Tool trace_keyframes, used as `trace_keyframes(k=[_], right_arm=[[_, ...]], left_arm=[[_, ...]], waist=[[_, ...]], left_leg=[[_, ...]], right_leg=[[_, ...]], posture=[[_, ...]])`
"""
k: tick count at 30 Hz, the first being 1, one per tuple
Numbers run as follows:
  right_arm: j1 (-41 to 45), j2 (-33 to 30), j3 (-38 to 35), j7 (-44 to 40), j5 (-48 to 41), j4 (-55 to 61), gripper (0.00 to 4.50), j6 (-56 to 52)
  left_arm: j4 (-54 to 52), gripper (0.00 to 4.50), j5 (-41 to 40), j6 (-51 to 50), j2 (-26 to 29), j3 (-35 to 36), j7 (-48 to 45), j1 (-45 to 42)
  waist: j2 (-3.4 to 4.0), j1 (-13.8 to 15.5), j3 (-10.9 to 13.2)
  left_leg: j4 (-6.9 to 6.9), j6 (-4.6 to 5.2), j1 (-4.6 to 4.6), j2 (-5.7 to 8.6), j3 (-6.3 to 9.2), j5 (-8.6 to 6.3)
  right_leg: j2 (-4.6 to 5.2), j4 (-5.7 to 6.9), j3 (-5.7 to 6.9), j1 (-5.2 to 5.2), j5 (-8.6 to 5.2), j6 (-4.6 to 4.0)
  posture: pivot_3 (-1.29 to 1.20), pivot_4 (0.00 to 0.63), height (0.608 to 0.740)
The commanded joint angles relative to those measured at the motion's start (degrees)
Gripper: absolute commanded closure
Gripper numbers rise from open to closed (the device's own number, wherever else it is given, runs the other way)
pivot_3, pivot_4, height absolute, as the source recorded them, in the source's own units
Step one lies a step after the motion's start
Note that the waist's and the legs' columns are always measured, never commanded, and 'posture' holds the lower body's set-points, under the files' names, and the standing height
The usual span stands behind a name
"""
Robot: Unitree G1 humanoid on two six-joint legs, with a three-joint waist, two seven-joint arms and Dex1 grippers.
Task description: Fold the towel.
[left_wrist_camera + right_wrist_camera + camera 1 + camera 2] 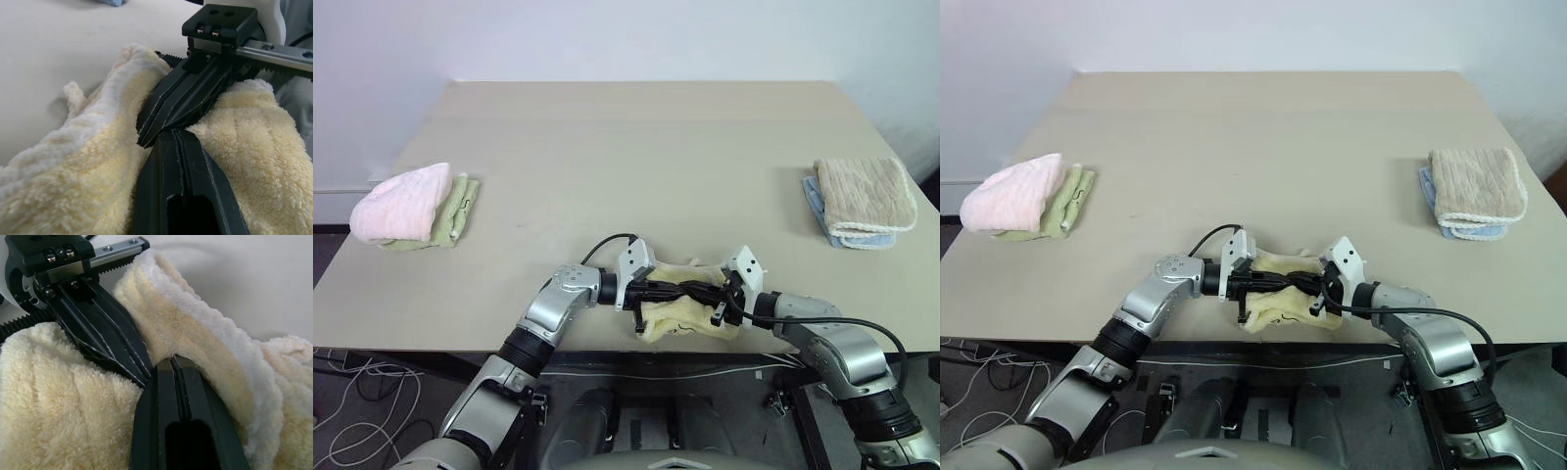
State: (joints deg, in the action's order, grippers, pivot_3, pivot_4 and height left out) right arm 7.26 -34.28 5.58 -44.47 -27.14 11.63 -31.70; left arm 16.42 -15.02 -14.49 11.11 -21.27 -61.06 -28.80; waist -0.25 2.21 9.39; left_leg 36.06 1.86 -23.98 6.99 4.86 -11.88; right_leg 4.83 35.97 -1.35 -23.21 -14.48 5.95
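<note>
Since the towel (680,311) sits bunched at the counter (636,147) near edge, soft, light, floppy, left end effector (675,289) (658,291) and right end effector both lie shut on its folds; corners grip better.

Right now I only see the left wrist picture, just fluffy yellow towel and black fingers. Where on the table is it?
Observer: The yellow towel lies bunched at the table's near edge, about midway.
Operator: Anything else on the table?
Observer: A pink towel on a green towel, far left.
Operator: And on the right?
Observer: A beige towel stacked on a blue towel.
</note>
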Motion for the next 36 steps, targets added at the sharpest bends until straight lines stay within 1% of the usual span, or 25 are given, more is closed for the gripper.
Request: trace_keyframes(k=[1, 4, 5, 6, 10, 12, 13, 16, 20, 23, 26, 31, 33, 36], right_arm=[[1.6, -0.4, -2.7, -1.6, -1.8, -0.4, 3.73, -1.4], [4.2, -0.8, -6.9, -2.7, -6.7, 1.2, 2.7, -4.8], [4.9, -1.1, -8.5, -3.1, -8.9, 2.1, 2.43, -6.4], [5.7, -1.7, -10.2, -3.5, -11.4, 3.0, 2.03, -8.6], [7.5, -5.3, -15.2, -4.7, -18.2, 5.0, 0.77, -15.4], [7.6, -6.7, -16.8, -5.2, -20.3, 4.6, 0.1, -17.8], [7.6, -7.3, -17.4, -5.3, -20.9, 4.0, 0.04, -18.7], [7.0, -9.3, -18.5, -5.6, -22.2, 2.6, 0.04, -22.0], [8.0, -13.9, -18.3, -3.5, -23.6, -2.7, 0.04, -32.9], [8.9, -17.1, -17.5, -5.0, -23.8, -5.6, 0.04, -37.3], [10.0, -19.0, -18.0, -6.0, -24.4, -9.1, 0.04, -41.4], [10.0, -20.2, -18.6, -6.8, -24.8, -12.5, 0.04, -45.9], [9.9, -19.4, -18.2, -6.3, -25.2, -11.8, 0.04, -47.8], [10.9, -16.3, -19.2, -4.9, -26.7, -12.2, 0.04, -50.8]], left_arm=[[-1.9, 4.5, -1.2, -1.0, -0.3, 1.5, -0.7, -0.9], [-6.4, 4.5, -3.9, -3.7, 1.5, 3.5, -2.5, -1.4], [-7.9, 4.5, -4.5, -4.2, 2.2, 4.2, -3.0, -1.7], [-9.6, 4.5, -5.2, -4.6, 3.0, 5.1, -3.3, -2.0], [-15.3, 4.5, -8.2, -6.1, 5.4, 9.5, -2.5, -3.8], [-16.6, 4.5, -8.9, -4.3, 6.1, 11.5, -2.2, -4.1], [-16.8, 4.5, -8.4, -2.9, 6.6, 12.2, -2.0, -4.1], [-16.9, 4.5, -7.1, -1.1, 8.1, 13.3, -0.9, -3.9], [-19.0, 4.5, -8.2, -1.8, 8.5, 14.8, 2.2, -1.0], [-21.1, 4.5, -8.2, -2.1, 8.5, 14.6, 3.8, 1.6], [-22.4, 4.5, -7.5, -2.0, 8.5, 14.2, 5.6, 4.2], [-23.3, 4.5, -7.5, -2.4, 7.5, 13.4, 8.4, 6.2], [-23.8, 4.5, -7.2, -2.4, 7.3, 12.7, 8.7, 6.6], [-24.7, 4.5, -8.0, -2.7, 7.1, 12.4, 8.7, 6.6]], waist=[[0.0, 0.0, 0.0], [0.0, -0.1, 0.0], [0.0, -0.1, 0.0], [0.01, -0.1, 0.0], [0.02, 0.0, 0.0], [0.02, 0.0, 0.0], [0.02, 0.0, 0.0], [0.02, 0.0, 0.0], [0.02, 0.0, 0.0], [0.03, 0.0, 0.0], [0.03, 0.0, 0.0], [0.03, 0.0, 0.0], [0.03, 0.0, 0.0], [0.02, 0.0, 0.0]], left_leg=[[0.02, 0.0, 0.0, 0.0, 0.0, 0.0], [0.03, 0.01, -0.12, 0.0, 0.0, 0.0], [0.03, 0.01, -0.21, 0.0, 0.0, 0.01], [0.05, 0.01, -0.29, 0.0, 0.0, 0.01], [-0.01, 0.06, -0.45, 0.0, 0.0, 0.04], [-0.05, 0.06, -0.46, 0.0, 0.01, 0.02], [-0.06, 0.08, -0.45, 0.0, 0.02, 0.01], [-0.06, 0.13, -0.46, 0.0, -0.01, -0.02], [-0.05, 0.13, -0.46, 0.0, -0.01, -0.02], [-0.05, 0.14, -0.48, 0.0, -0.03, -0.02], [-0.04, 0.14, -0.48, 0.0, -0.03, -0.03], [-0.04, 0.12, -0.49, 0.0, -0.05, -0.05], [-0.04, 0.14, -0.5, 0.0, -0.05, -0.06], [-0.03, 0.14, -0.5, 0.0, -0.05, -0.06]], right_leg=[[0.0, 0.0, 0.0, -0.01, 0.0, 0.01], [-0.01, 0.03, 0.0, -0.1, 0.0, 0.01], [-0.02, 0.05, 0.0, -0.2, 0.0, 0.01], [-0.03, 0.07, 0.0, -0.29, 0.02, 0.03], [-0.03, 0.12, 0.0, -0.49, 0.11, 0.19], [-0.03, 0.08, 0.0, -0.49, 0.11, 0.19], [-0.02, 0.05, 0.02, -0.47, 0.1, 0.19], [-0.01, 0.02, 0.0, -0.46, 0.1, 0.19], [0.02, 0.02, -0.01, -0.46, 0.02, 0.05], [0.03, 0.02, -0.01, -0.47, 0.02, 0.05], [0.04, 0.02, -0.01, -0.47, 0.02, 0.04], [0.05, 0.01, -0.01, -0.46, 0.01, 0.03], [0.06, 0.0, -0.01, -0.46, 0.01, 0.04], [0.05, 0.0, 0.0, -0.46, 0.01, 0.05]], posture=[[0.0, 0.15, 0.74], [0.0, 0.15, 0.74], [0.0, 0.15, 0.74], [0.0, 0.15, 0.74], [0.0, 0.15, 0.74], [0.0, 0.15, 0.74], [0.0, 0.15, 0.74], [0.0, 0.15, 0.74], [0.0, 0.15, 0.74], [0.0, 0.15, 0.74], [0.0, 0.15, 0.74], [0.0, 0.15, 0.74], [0.0, 0.15, 0.74], [0.0, 0.15, 0.74]])
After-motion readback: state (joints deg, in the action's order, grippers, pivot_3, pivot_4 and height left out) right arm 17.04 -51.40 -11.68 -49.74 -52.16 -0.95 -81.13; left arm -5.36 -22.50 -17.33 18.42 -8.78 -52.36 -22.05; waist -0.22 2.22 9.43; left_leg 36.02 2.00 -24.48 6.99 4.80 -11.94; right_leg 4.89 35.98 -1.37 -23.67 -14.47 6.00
